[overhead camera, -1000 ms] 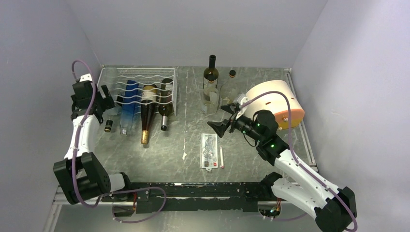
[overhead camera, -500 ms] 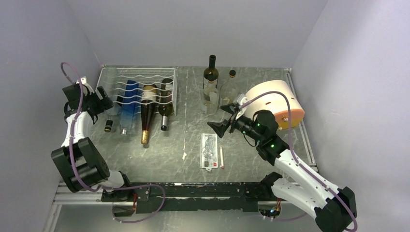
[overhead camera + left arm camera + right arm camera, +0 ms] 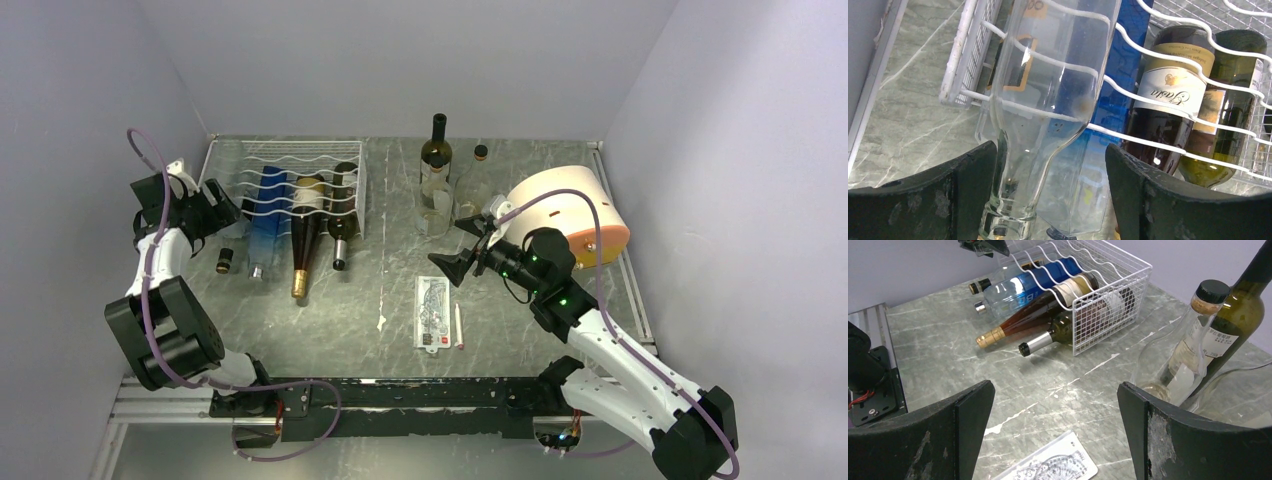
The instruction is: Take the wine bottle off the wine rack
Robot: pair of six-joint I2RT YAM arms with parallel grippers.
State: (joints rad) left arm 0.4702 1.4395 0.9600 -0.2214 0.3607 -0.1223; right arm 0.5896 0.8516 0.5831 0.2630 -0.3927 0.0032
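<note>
Nearest on the grey-green marbled counter (image 3: 330, 310) lie a printed white leaflet (image 3: 432, 312), its print too small to read, and a thin white stick (image 3: 458, 325) just beside it. Above them hangs the right gripper (image 3: 457, 245), its jaws released and spread wide with nothing between them.

Farther back on the left, the left gripper (image 3: 1050, 155) straddles the neck of the clear glass wine bottle (image 3: 1048, 90). Its jaws are parted and not clenched, one finger (image 3: 968, 190) close against the neck and the other well clear of it. The bottle lies over the leftmost trough of the white wire wine rack (image 3: 1108, 315). Its long axis runs far to near, and its open mouth sticks out towards the near edge. The orange-edged label of another bottle beneath it shows only cut-off digits.

Beside that lower bottle in the rack lie three more bottles, all necks nearward:
- a blue bottle (image 3: 268, 215);
- a dark bottle with a gold foil top (image 3: 303, 245), whose cream label carries a cursive word I cannot read surely;
- a green bottle with a silver cap (image 3: 342, 225).

At the back centre stands a dark green upright bottle (image 3: 435, 150), and at the right a round white and orange drum (image 3: 570, 215).
</note>
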